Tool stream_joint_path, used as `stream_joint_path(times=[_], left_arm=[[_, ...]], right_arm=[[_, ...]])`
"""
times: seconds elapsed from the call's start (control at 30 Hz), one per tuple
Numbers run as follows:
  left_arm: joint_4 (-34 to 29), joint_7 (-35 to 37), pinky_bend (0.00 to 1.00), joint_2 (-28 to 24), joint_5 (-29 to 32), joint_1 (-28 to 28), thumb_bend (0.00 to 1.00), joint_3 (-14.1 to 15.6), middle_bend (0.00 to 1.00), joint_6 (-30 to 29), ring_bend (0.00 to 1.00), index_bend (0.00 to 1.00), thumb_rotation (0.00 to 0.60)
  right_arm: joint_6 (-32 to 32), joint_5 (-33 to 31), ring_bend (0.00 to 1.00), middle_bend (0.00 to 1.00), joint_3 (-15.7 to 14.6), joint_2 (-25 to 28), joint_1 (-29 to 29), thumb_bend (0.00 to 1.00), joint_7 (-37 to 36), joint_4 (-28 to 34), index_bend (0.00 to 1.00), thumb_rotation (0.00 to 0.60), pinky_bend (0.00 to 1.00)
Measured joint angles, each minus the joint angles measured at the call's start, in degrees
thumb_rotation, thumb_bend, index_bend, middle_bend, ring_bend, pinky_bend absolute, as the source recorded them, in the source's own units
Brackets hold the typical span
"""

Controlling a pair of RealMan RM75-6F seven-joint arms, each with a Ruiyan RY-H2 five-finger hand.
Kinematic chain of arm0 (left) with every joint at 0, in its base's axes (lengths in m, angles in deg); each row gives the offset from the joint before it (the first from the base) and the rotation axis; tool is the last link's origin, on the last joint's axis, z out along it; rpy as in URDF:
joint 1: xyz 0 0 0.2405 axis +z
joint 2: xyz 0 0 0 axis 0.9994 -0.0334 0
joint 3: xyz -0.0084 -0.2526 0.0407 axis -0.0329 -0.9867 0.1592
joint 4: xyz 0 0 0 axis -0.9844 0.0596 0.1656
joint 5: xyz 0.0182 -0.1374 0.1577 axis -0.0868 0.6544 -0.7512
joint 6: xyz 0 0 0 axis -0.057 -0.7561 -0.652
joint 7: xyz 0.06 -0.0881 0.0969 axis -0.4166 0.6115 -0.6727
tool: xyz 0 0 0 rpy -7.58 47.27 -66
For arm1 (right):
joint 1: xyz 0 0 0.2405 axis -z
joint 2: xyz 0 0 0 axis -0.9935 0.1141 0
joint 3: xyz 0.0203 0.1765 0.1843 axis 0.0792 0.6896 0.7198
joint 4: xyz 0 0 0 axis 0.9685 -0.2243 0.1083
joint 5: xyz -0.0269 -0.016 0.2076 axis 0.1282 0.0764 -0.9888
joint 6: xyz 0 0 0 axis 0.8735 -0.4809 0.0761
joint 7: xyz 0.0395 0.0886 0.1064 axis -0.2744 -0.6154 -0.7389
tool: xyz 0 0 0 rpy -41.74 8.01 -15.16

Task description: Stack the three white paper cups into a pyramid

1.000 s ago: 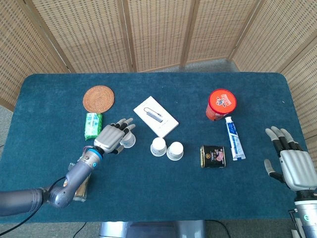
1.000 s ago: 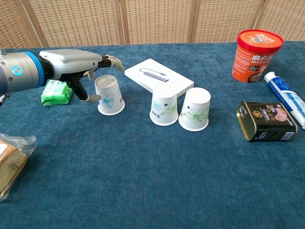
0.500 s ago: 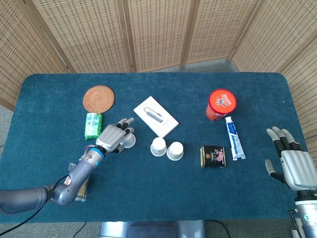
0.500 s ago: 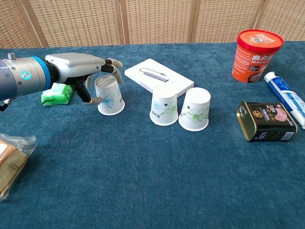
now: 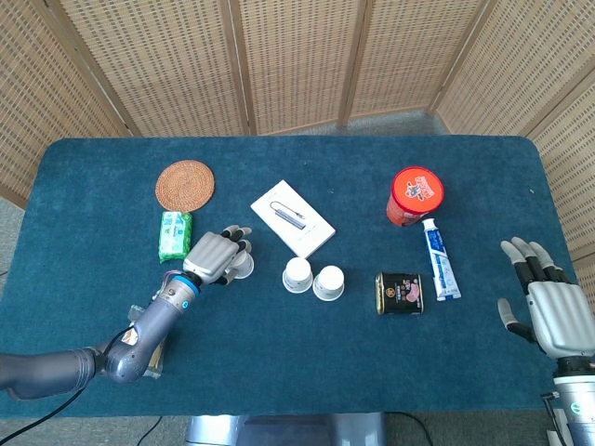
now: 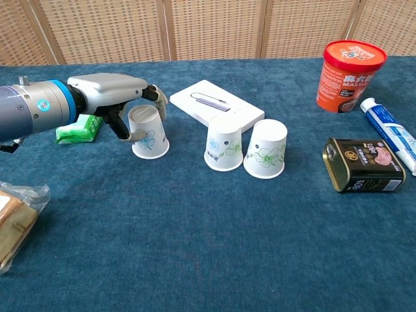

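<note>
Three white paper cups with flower prints stand upside down on the blue table. Two of them (image 5: 297,274) (image 5: 328,282) touch side by side at the centre, also seen in the chest view (image 6: 224,147) (image 6: 266,149). The third cup (image 6: 148,133) stands apart to their left. My left hand (image 6: 114,94) wraps it: the fingers (image 6: 156,97) curl around its far side, and the thumb presses its near side. From the head view the left hand (image 5: 216,255) covers part of this cup (image 5: 244,268). My right hand (image 5: 548,311) hovers open at the table's right edge, holding nothing.
A white box (image 5: 293,217) lies behind the cups. A red tub (image 5: 416,195), a toothpaste tube (image 5: 439,257) and a dark tin (image 5: 399,293) lie to the right. A woven coaster (image 5: 185,185) and a green packet (image 5: 175,235) are at the left; a wrapped snack (image 6: 16,214) lies near my left forearm.
My left hand's fingers have curled in from spread to closed around the left cup. The two centre cups and my right hand have barely moved.
</note>
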Motion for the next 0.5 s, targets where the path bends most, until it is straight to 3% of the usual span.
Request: stream_joint_path(times=[0.5], left_arm=[[-6.81, 2.70, 0.58, -5.06, -2.59, 0.77, 0.45, -1.43, 0.16, -1.17, 0.17, 0.39, 0.600]], right_arm=[[0.16, -0.10, 0.00, 0.00, 0.22, 0.18, -0.22, 0.49, 0.27, 0.47, 0.05, 0.600, 0.24]])
